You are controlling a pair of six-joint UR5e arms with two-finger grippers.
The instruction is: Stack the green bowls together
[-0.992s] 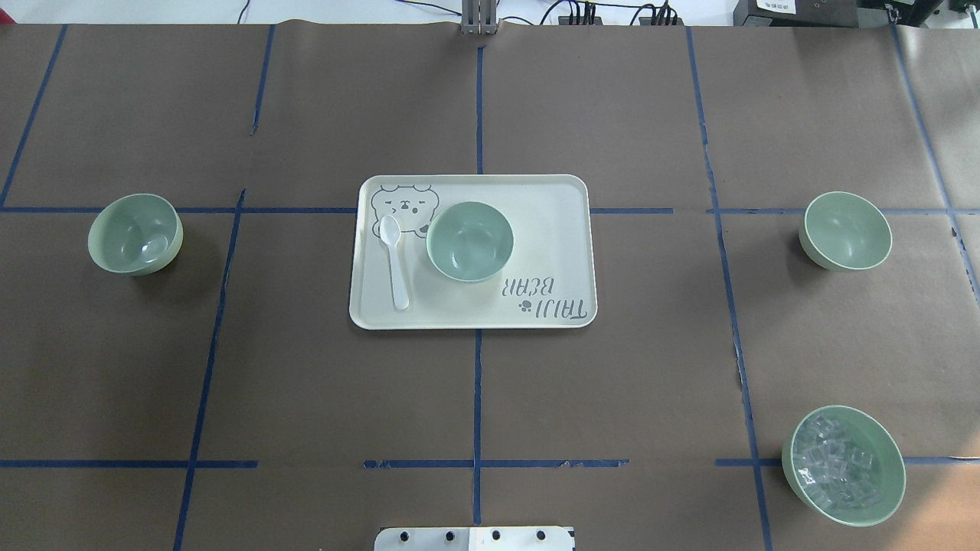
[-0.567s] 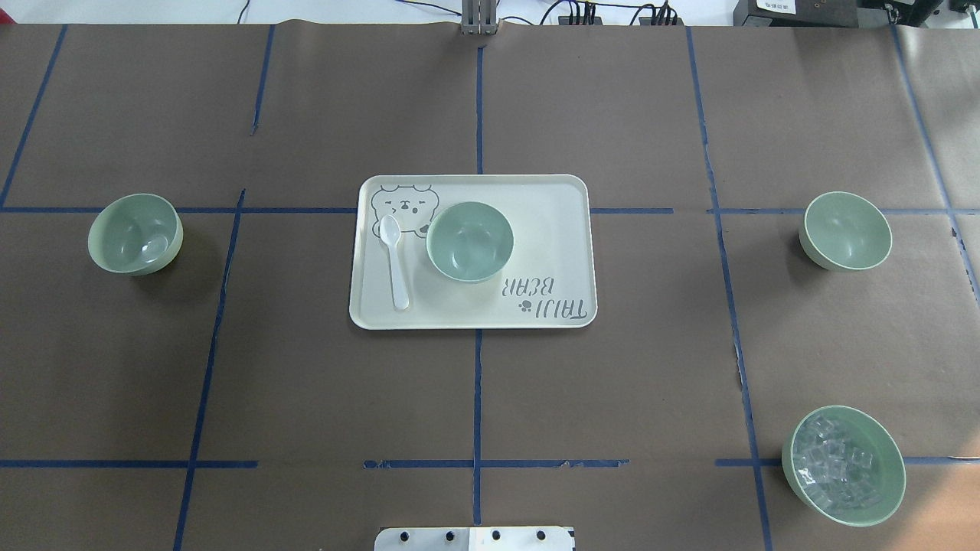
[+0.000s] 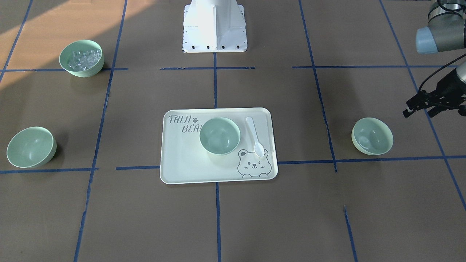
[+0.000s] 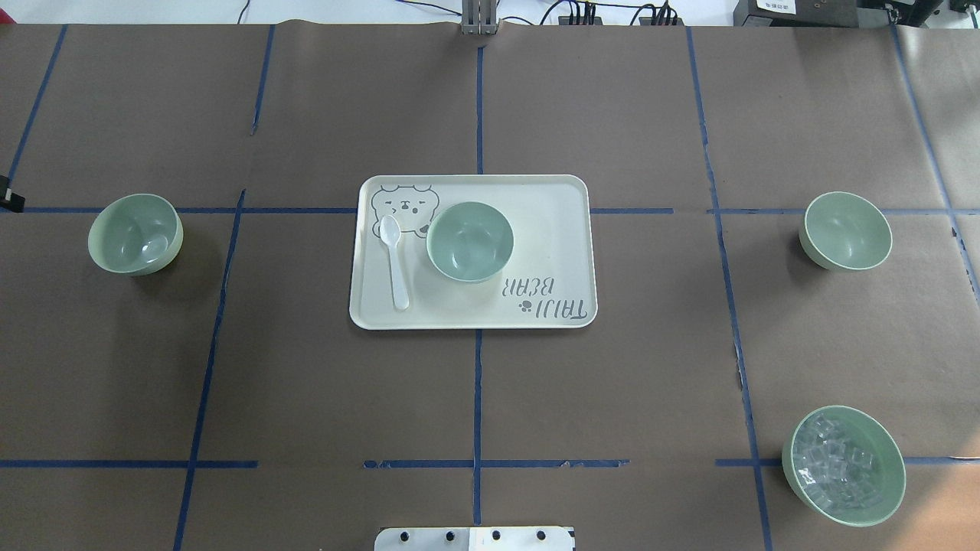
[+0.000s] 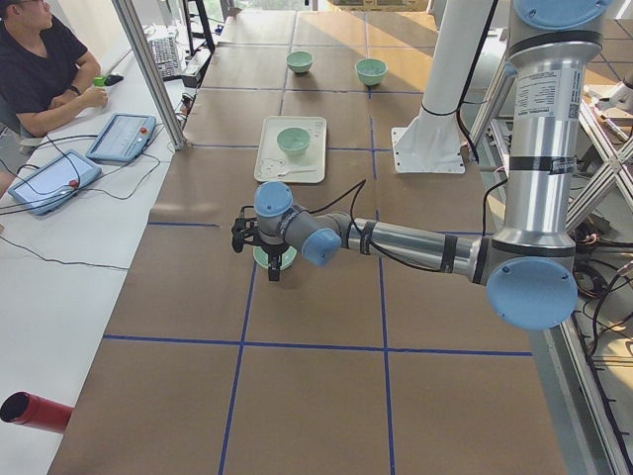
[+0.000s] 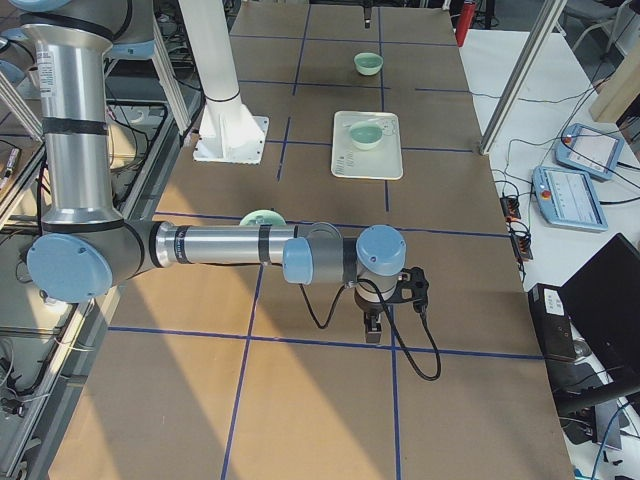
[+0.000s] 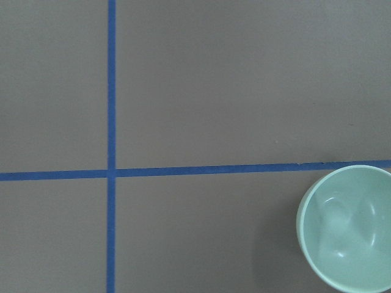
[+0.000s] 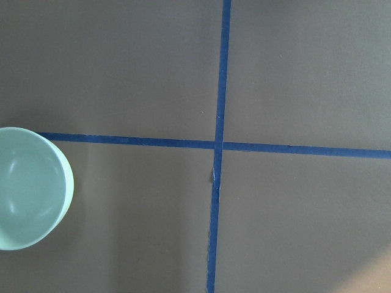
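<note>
Three plain mint-green bowls stand apart. One (image 4: pixel 135 233) is at the table's left, one (image 4: pixel 469 241) stands on the cream bear-print tray (image 4: pixel 551 229), and one (image 4: pixel 846 230) is at the right. My left gripper (image 3: pixel 418 113) hovers just outside the left bowl (image 3: pixel 372 136), empty, its two fingers apart. Its wrist view shows that bowl (image 7: pixel 348 229) at the lower right. My right gripper (image 6: pixel 378 325) shows only in the exterior right view, empty and open. Its wrist view shows the right bowl (image 8: pixel 27 189) at the left edge.
A green bowl with clear cubes (image 4: pixel 844 465) stands at the near right. A white spoon (image 4: pixel 395 260) lies on the tray beside the middle bowl. The robot's base (image 3: pixel 214 25) is at the table's near middle. An operator (image 5: pixel 40 69) sits across the table.
A corner of my left gripper has come into the overhead view at its left edge. The bowls, tray and spoon have not moved.
</note>
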